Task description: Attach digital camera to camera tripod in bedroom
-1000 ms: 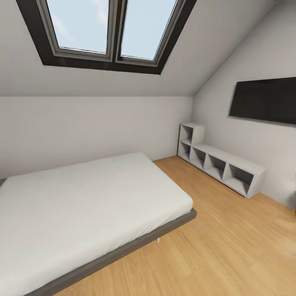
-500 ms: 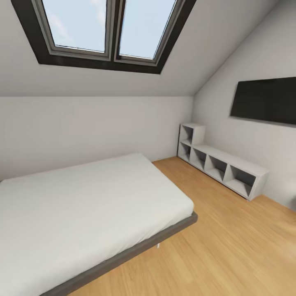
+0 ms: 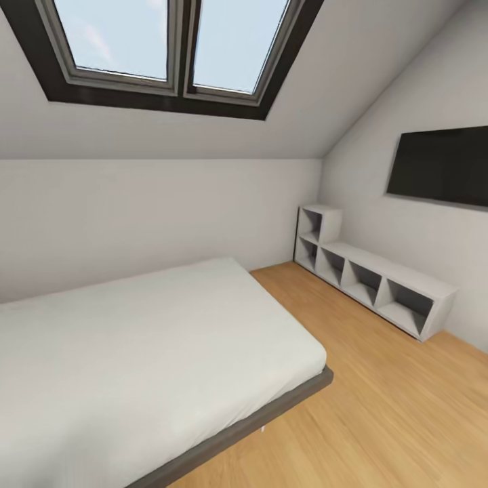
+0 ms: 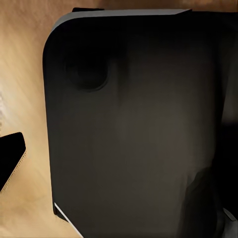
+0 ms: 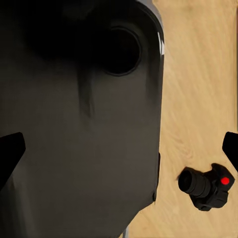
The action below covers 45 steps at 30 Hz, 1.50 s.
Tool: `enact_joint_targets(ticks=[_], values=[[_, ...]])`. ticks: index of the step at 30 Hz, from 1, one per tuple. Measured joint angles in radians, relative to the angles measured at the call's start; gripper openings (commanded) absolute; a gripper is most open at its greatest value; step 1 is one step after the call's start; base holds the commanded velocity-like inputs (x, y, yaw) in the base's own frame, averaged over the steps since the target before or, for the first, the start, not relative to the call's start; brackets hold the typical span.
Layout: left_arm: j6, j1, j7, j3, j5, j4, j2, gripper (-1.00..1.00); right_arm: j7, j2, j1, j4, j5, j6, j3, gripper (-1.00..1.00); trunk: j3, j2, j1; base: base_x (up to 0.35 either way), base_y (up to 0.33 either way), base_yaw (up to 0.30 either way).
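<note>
Lying on the wood floor point(image 5: 198, 74), the camera point(image 5: 206, 187) showed in the right wrist view, beside the robot's dark base point(image 5: 79, 114), with its lens barrel along the floor and its red button facing up at the wrist camera. I judged the right arm the nearer one for the pickup. Both dark tips of the right gripper point(image 5: 119, 148) sat at opposite edges of that view, so its jaws stood wide with nothing between them. For the left gripper one dark tip point(image 4: 11, 157) showed at an edge of the left wrist view, over floor; whether it stood wide or narrow could not be told. No tripod showed. Compared with a second earlier, the head view had moved a little forward: the bed point(image 3: 135, 352), shelf point(image 3: 379, 285) and wall screen point(image 3: 440, 166) sat further right, and the skylight point(image 3: 173, 44) sat higher.
</note>
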<state>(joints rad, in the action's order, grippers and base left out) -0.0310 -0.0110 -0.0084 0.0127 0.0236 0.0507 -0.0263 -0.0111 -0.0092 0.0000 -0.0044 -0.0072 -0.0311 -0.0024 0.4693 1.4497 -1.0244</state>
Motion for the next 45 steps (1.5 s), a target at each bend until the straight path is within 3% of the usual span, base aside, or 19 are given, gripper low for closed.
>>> enact_joint_targets(ticks=[10, 35, 42, 45], values=[[0.000, 0.001, 0.000, 0.000, 0.000, 0.000, -0.001, 1.00, 0.000, 0.000, 0.000, 0.000, -0.001, -0.015, 0.000, 1.00, 0.000, 0.000, 0.000, 0.198, 0.000, -0.059], [0.000, 0.000, 0.001, 0.000, 0.000, 0.000, 0.001, 1.00, 0.000, -0.001, 0.000, 0.002, -0.005, -0.015, -0.003, 1.00, 0.000, 0.000, -0.001, 0.007, 0.000, -0.244], [0.000, 0.001, 0.001, -0.002, 0.068, 0.000, 0.002, 1.00, 0.000, 0.000, 0.000, 0.002, -0.005, -0.015, -0.003, 1.00, 0.000, 0.000, -0.001, 0.000, 0.000, -0.285], [0.000, 0.000, 0.001, -0.004, 0.125, 0.000, 0.003, 1.00, 0.000, 0.000, 0.000, 0.002, -0.005, -0.015, -0.003, 1.00, 0.000, 0.000, -0.001, 0.000, 0.000, -0.286]])
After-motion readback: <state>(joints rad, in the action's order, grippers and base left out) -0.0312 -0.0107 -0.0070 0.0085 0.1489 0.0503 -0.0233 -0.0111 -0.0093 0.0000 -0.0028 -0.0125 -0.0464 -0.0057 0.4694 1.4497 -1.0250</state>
